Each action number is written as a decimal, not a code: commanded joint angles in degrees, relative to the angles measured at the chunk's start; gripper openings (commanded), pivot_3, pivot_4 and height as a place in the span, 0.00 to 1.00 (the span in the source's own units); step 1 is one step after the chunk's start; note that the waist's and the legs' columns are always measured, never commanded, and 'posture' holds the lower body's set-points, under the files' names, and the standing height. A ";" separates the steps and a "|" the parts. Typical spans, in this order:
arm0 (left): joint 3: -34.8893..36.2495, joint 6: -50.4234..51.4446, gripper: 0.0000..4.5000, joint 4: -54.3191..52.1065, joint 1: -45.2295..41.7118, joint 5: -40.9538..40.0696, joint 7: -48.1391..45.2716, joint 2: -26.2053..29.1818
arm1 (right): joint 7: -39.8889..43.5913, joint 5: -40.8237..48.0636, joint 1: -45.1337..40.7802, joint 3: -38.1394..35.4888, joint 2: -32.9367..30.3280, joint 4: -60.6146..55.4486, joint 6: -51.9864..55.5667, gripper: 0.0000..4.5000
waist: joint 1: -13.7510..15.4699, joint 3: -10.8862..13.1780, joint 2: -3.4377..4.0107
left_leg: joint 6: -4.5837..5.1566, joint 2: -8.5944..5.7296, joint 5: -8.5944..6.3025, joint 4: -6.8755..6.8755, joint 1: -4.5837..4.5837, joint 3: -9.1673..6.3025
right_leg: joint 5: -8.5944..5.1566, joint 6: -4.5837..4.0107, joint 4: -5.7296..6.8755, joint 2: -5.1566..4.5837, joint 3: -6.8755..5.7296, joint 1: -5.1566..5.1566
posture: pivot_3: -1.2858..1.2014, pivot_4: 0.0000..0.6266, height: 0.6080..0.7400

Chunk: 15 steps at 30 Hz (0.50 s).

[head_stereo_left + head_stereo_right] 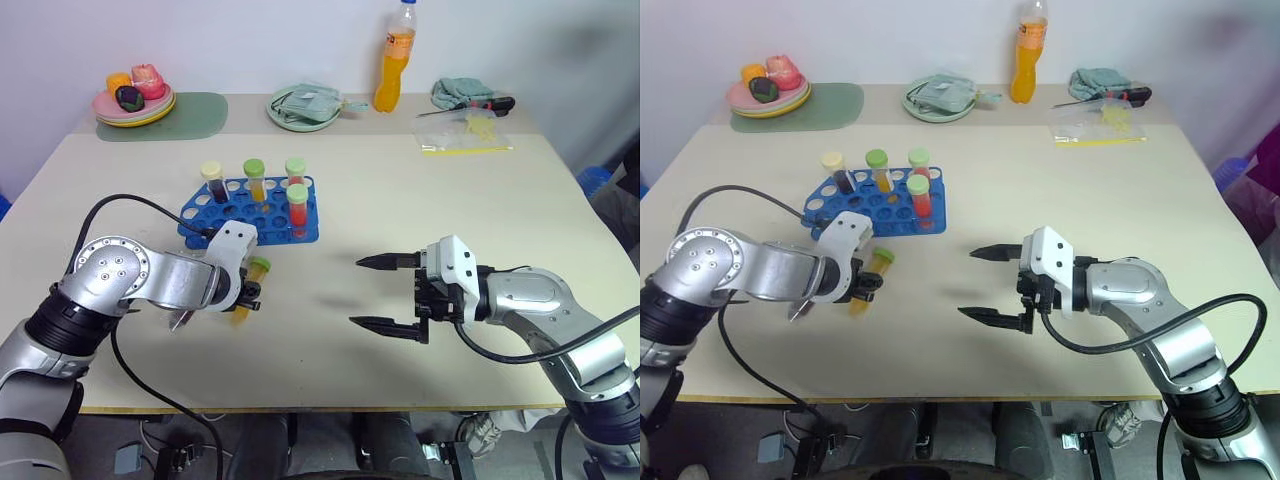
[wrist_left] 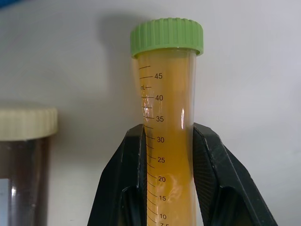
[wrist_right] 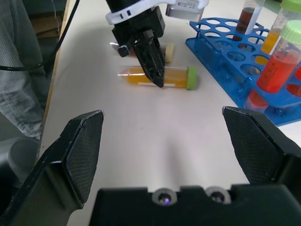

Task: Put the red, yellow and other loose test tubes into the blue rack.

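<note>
On the pale bench (image 1: 400, 210), just in front of the blue rack (image 1: 250, 212), the left claw (image 3: 155, 75) is clenched around a green-capped tube of yellow liquid (image 3: 157, 77) that lies on its side. A second loose tube with a cream cap (image 3: 165, 51) lies just to the left of it. Four capped tubes stand upright in the rack. The right claw (image 1: 385, 293) hangs above the bench, well apart from the rack, its fingers spread wide and grasping nothing.
</note>
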 commanded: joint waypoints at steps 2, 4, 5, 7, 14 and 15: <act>15.45 -5.26 0.16 -12.64 2.20 12.63 -17.53 6.02 | -0.42 1.81 0.02 -1.13 -0.01 -2.60 0.69 1.00 | -0.20 0.01 0.02 | -0.02 0.00 0.01 -0.02 -0.01 0.04 | -0.02 -0.04 -0.01 0.01 0.00 -0.02 | 0.52 0.24 1.00; 23.49 -11.80 0.16 -17.72 7.64 23.87 -28.92 7.59 | -1.33 2.67 -0.01 -1.70 0.61 -2.56 1.46 1.00 | -0.31 0.02 0.04 | -0.12 0.01 0.07 -0.08 0.01 0.12 | -0.04 -0.07 -0.05 0.02 0.02 -0.04 | 0.52 0.24 1.00; 26.39 -15.55 0.16 -18.61 10.57 28.96 -32.97 7.33 | -2.00 3.04 -0.13 -1.84 1.12 -2.42 1.91 1.00 | -0.32 0.02 0.04 | -0.25 0.00 0.14 -0.08 0.01 0.14 | -0.05 -0.08 -0.05 0.04 0.01 -0.02 | 0.52 0.24 1.00; 29.90 -23.33 0.16 -17.72 15.28 38.59 -36.03 3.97 | -3.76 3.22 -0.49 -1.46 2.61 -1.93 2.50 1.00 | -0.10 0.00 0.08 | -0.27 -0.02 0.15 -0.15 0.08 0.19 | -0.06 -0.10 -0.09 0.07 0.02 0.00 | 0.52 0.24 1.00; 15.26 -50.76 0.16 -10.56 18.44 84.00 -34.45 -14.29 | -11.33 0.14 0.28 1.35 10.11 0.75 2.33 1.00 | 1.22 0.02 -0.04 | 0.07 -0.02 0.00 -0.04 0.10 0.14 | -0.03 -0.18 -0.24 0.09 0.02 0.21 | 0.52 0.24 1.00; 13.89 -55.18 0.16 -8.30 18.95 88.23 -34.18 -17.78 | -12.29 0.02 0.40 1.53 10.83 0.67 2.55 1.00 | 1.43 0.00 -0.01 | 0.13 -0.01 -0.03 -0.03 0.08 0.15 | -0.02 -0.17 -0.27 0.05 0.04 0.19 | 0.52 0.24 1.00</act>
